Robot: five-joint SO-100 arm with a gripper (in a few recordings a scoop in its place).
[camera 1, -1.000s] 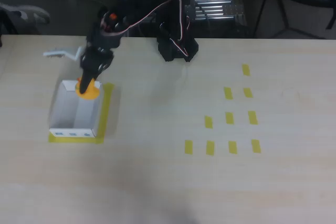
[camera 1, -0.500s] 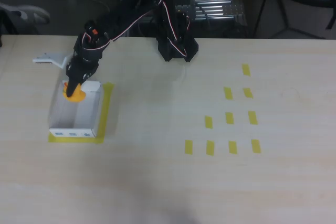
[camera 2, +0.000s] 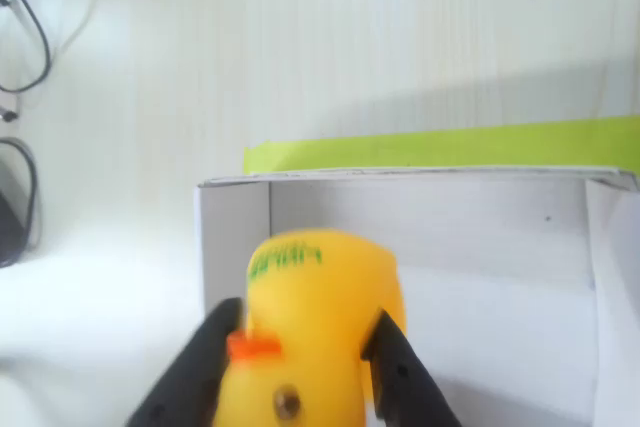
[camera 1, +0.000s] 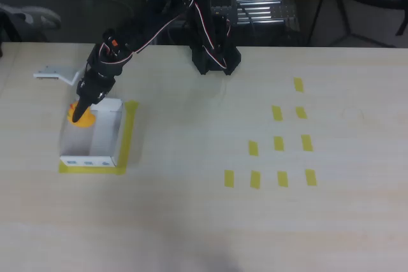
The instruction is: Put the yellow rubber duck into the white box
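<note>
gripper (camera 2: 300, 372): black fingers closed onto the duck, one on each side; in the overhead view it (camera 1: 81, 114) points down at the box's far-left corner
duck (camera 2: 315, 332): yellow, clamped between the fingers, green lettering on top, orange bit and a small dark eye low on its front; overhead view shows it as an orange-yellow blob (camera 1: 83, 120) at the fingertip
duck position: over the far-left corner of the box; can't tell whether it touches the floor of the box
box (camera 1: 107, 133): white, low walls, blue marks on the near outer side, left part of the table; in the wrist view its inner walls (camera 2: 480, 217) sit behind the duck
tape: yellow strip (camera 1: 129, 133) along the right and near edges of the box; green-yellow band (camera 2: 440, 147) past the box wall in the wrist view
tape marks (camera 1: 278, 143): small yellow rectangles in rows, right half of the table, well apart from the box
arm (camera 1: 150, 20): black, reaches from its base (camera 1: 215, 55) at the far edge out left to the box
table (camera 1: 204, 221): light wood
</note>
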